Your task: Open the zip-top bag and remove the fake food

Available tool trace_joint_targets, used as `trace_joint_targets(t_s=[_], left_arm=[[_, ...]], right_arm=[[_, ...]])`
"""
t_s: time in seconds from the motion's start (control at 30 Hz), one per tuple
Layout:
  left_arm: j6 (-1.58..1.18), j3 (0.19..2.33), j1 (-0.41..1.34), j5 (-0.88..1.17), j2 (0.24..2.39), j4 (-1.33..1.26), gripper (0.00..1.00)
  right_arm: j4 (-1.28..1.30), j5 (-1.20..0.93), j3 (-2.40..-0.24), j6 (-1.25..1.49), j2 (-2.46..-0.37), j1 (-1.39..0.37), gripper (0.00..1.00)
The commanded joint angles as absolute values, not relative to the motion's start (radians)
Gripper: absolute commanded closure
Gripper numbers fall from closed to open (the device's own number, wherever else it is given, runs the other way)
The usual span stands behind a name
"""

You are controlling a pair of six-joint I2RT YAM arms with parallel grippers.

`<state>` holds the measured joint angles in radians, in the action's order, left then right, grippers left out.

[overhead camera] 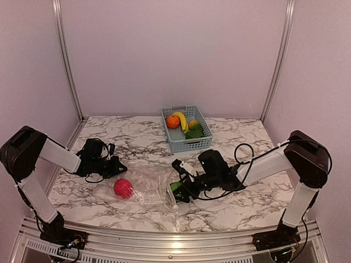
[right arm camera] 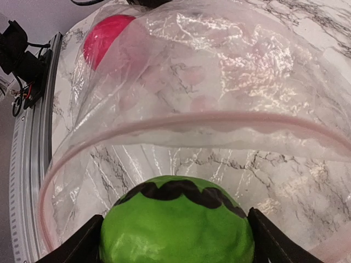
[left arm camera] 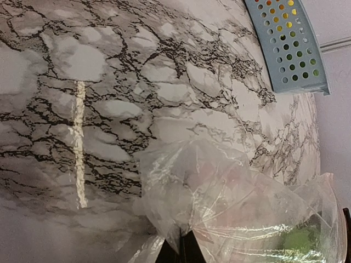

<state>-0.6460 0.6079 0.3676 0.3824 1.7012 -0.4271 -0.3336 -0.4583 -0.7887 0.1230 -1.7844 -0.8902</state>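
Note:
The clear zip-top bag (overhead camera: 148,185) lies crumpled on the marble table between the arms, its mouth toward the right arm. My left gripper (overhead camera: 118,169) is shut on the bag's far corner (left arm camera: 186,244). A pink-red ball (overhead camera: 123,188) rests inside the bag (right arm camera: 104,41). My right gripper (overhead camera: 178,192) reaches into the bag's mouth, and its fingers (right arm camera: 77,246) press both sides of the green striped watermelon ball (right arm camera: 175,224). The whitish zip strip (right arm camera: 192,123) arches over that ball. An orange (overhead camera: 173,121), a banana (overhead camera: 181,121) and a dark green vegetable (overhead camera: 194,133) lie in the basket.
The light blue lattice basket (overhead camera: 189,143) stands at the back centre of the table, and its side (left arm camera: 288,44) shows in the left wrist view. Metal frame posts and pale walls enclose the table. A metal rail runs along the near edge (overhead camera: 164,241).

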Motion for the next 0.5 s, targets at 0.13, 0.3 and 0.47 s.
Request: trace_joint_targets(t_s=[0.13, 0.3, 0.47], left_arm=[[-0.628, 0.592, 0.344, 0.345, 1.682, -0.371, 1.00], [-0.630, 0.589, 0.345, 0.352, 1.675, -0.374, 1.00], [-0.630, 0.585, 0.344, 0.360, 1.669, -0.380, 1.00]], right_arm=[[-0.264, -0.445, -0.706, 0.128, -1.588, -0.852, 0.23], [-0.233, -0.455, -0.696, 0.125, -1.481, -0.768, 0.24], [-0.172, -0.421, -0.837, 0.061, -1.489, -0.587, 0.24]])
